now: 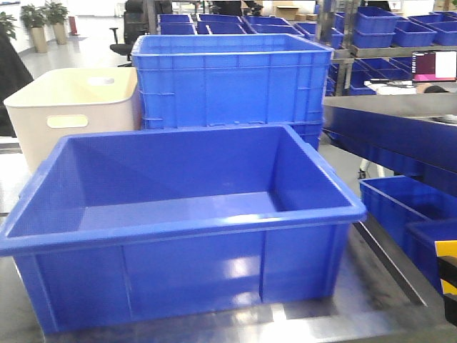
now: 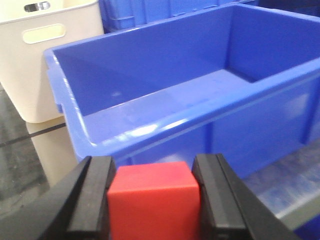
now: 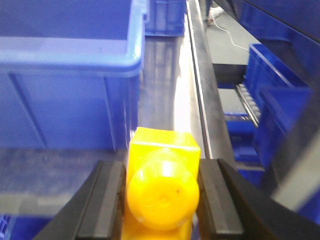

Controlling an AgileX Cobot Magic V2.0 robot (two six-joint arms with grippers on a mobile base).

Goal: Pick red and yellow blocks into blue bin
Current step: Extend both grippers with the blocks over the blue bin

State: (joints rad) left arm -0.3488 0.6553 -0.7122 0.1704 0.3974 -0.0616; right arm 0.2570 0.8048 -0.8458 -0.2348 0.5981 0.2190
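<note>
The large blue bin (image 1: 178, 221) stands in the middle of the front view with nothing on its floor; only part of my right gripper with the yellow block shows at the right edge of that view. In the left wrist view my left gripper (image 2: 154, 195) is shut on the red block (image 2: 152, 200), just short of the blue bin (image 2: 190, 100) and near its near-left corner. In the right wrist view my right gripper (image 3: 161, 195) is shut on the yellow block (image 3: 162, 187), which has a rounded knob facing the camera. It hangs beside the blue bin (image 3: 70, 90), off its right outer wall.
A cream tub (image 1: 71, 111) with a handle slot stands behind the bin on the left, and a taller ribbed blue crate (image 1: 232, 75) behind it. Smaller blue bins (image 1: 400, 207) and a dark rail (image 3: 202, 80) lie to the right.
</note>
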